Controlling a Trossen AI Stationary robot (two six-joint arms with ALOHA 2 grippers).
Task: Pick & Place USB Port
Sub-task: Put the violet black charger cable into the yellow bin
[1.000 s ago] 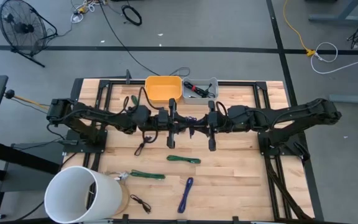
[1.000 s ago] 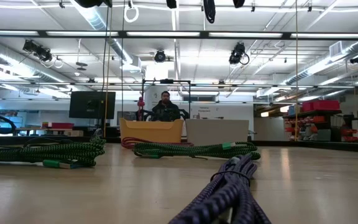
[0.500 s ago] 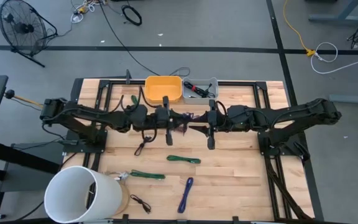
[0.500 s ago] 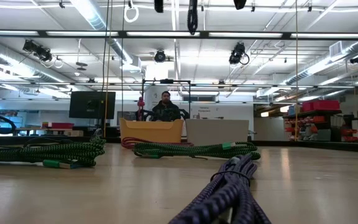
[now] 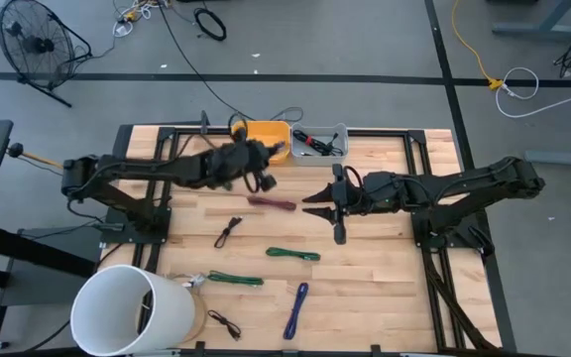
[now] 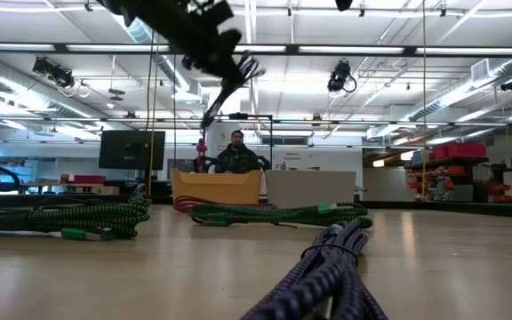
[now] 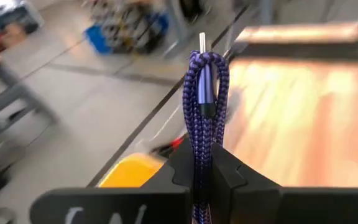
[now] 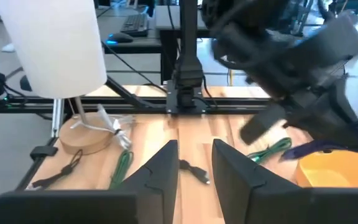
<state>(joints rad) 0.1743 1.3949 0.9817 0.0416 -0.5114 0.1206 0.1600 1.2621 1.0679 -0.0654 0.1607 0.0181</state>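
- The left gripper (image 7: 205,168) is pinched on a folded purple braided USB cable (image 7: 204,87); in the left wrist view the bundle stands straight out from between the fingers, silver plug at its far tip.
- In the high view the left gripper (image 5: 258,171) hangs just beside the orange bin (image 5: 269,134), at about 7 o'clock from it. The cable's long axis follows the gripper's pointing direction, towards the bin.
- Judgement: the place step is in hand. The bin lies at about 1 o'clock from the left gripper, so a short advance should bring the cable over its opening. The left arm is clearly the nearer one.
- The right gripper (image 5: 320,204) waits near table centre with its fingers (image 8: 160,168) parted and nothing between them.
- Other cables lie on the wooden table (image 5: 385,288): a dark red one (image 5: 272,202) just below the left gripper, three green ones (image 5: 293,255), a second purple one (image 5: 296,310), and two black ones (image 5: 228,232).
- A grey tray (image 5: 317,146) adjoins the orange bin at its 3 o'clock side.
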